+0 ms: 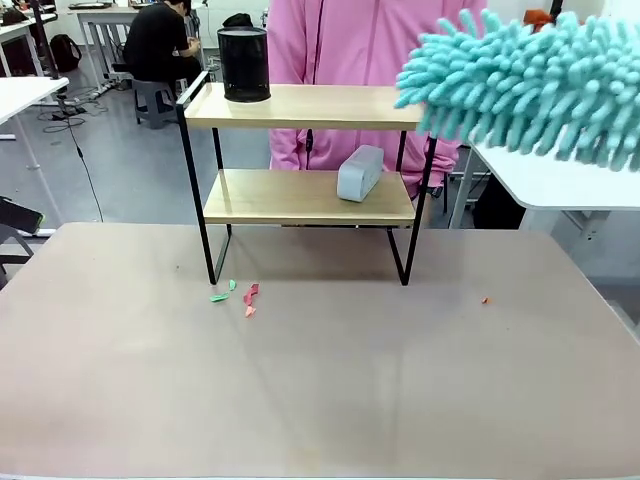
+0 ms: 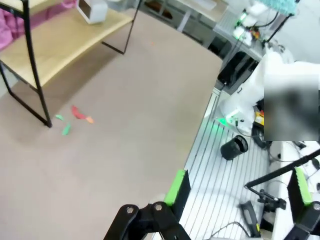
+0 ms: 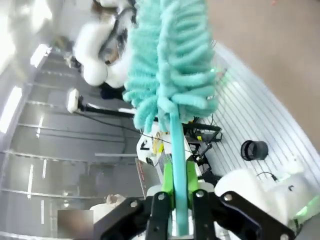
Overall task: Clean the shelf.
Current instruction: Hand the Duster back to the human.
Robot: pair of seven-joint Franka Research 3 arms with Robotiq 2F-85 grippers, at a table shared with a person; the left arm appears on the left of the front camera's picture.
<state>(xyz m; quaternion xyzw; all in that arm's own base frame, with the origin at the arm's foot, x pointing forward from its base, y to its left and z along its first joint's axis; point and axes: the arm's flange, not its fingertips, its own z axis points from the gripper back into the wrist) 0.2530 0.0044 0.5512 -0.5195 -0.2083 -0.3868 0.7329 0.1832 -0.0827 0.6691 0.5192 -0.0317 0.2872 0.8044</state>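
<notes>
The shelf (image 1: 300, 107) stands at the far middle of the table, two light wooden boards on a thin black frame. In the left wrist view the shelf (image 2: 60, 40) lies at the upper left. A fluffy turquoise duster (image 1: 530, 80) hangs in the air at the upper right, level with the top board and just right of it. My right gripper (image 3: 178, 192) is shut on the duster's turquoise handle, with the duster head (image 3: 170, 65) sticking out beyond the fingers. My left gripper (image 2: 240, 187) is open and holds nothing, off the table's edge.
A black cup (image 1: 244, 64) stands on the top board's left end, and a grey box (image 1: 360, 172) rests on the lower board. Small paper scraps (image 1: 240, 295) lie by the shelf's front left leg. A person in pink (image 1: 360, 40) stands behind the shelf.
</notes>
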